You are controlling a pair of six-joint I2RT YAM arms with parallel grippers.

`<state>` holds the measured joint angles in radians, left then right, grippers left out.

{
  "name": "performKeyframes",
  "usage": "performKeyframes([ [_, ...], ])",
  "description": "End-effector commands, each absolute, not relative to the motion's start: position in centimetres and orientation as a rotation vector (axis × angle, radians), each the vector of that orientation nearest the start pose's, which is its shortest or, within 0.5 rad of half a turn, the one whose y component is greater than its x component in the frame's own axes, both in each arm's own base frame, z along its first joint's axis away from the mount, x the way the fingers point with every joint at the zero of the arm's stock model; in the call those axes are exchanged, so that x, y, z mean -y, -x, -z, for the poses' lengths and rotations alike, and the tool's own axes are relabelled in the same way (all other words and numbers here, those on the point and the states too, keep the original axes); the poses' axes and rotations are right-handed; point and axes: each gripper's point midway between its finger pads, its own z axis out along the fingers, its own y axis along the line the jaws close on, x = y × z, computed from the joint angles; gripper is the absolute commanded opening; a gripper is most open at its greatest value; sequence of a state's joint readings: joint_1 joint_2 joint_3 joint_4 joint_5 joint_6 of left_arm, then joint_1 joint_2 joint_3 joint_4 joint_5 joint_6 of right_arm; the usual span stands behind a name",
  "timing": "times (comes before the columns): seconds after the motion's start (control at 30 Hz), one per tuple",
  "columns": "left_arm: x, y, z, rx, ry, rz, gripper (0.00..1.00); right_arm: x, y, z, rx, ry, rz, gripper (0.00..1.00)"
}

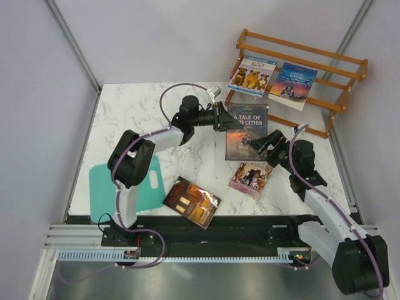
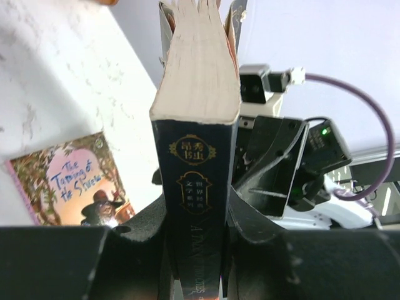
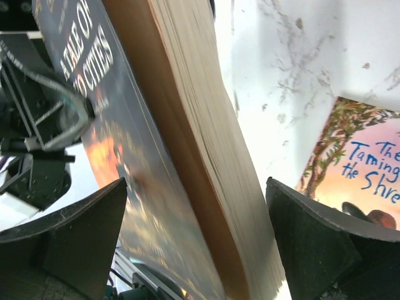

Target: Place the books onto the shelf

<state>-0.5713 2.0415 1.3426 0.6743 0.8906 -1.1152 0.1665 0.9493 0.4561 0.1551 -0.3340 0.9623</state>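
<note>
Fingers of your left gripper [image 1: 220,117] clamp A Tale of Two Cities [image 1: 245,128] just near of the shelf [image 1: 300,53]; the right gripper [image 1: 255,145] straddles it, jaws wide apart. The dog book [image 1: 251,76] and Jane Eyre [image 1: 294,84] are shelved. The pink-purple book [image 1: 250,178] and red-brown book [image 1: 192,202] are left, lying nearer on the table [image 1: 144,106].

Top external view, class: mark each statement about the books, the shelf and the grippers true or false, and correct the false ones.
1. Two books rest on the shelf. True: the dog book and Jane Eyre.
2. The left gripper is shut on A Tale of Two Cities. True.
3. The right gripper is clamped on the pink book. False: its jaws stand open on either side of A Tale of Two Cities; the pink book lies on the table.
4. The red-brown book lies at the table's far edge. False: it lies at the near edge.
</note>
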Motion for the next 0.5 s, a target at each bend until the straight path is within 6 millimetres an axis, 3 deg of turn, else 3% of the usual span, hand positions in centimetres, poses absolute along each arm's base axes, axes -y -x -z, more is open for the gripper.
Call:
performKeyframes([
  [0.0, 40.8, -35.4, -31.6, -1.698, -0.399, 1.947, 0.02, -14.0, -28.4, -16.6, -1.951, -0.605, -1.086, 0.98],
  [0.23, 40.9, -35.7, -32.9, -1.652, -0.362, 2.010, 0.02, -14.2, -27.7, -16.2, -1.901, -0.654, -1.155, 0.98],
  [0.47, 40.9, -35.8, -32.5, -1.661, -0.359, 2.007, 0.02, -14.0, -28.6, -17.7, -1.792, -0.665, -1.188, 0.98],
])
